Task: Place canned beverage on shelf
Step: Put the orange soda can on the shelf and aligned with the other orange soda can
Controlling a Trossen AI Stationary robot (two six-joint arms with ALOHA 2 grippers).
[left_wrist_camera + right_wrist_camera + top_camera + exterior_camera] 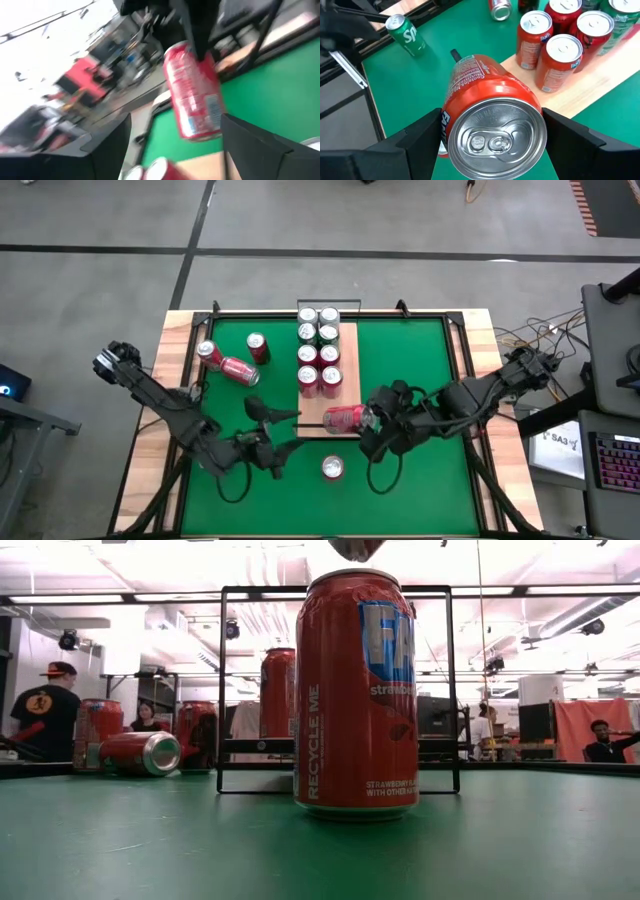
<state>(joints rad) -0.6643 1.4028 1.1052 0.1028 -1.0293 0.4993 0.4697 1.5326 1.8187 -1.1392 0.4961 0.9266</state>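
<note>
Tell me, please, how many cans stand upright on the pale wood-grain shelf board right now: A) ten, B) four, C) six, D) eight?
D: the high view shows eight upright cans in two columns of four on the pale wood-grain shelf board, green-topped at the far end and red nearer; the red can lying sideways in the right gripper is not standing.

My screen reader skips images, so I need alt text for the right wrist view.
A red can lies on its side between the right gripper's two dark fingers, its silver top facing the camera. Beyond it, upright red cans stand on a pale wooden shelf over a green mat, where a green can stands.
</note>
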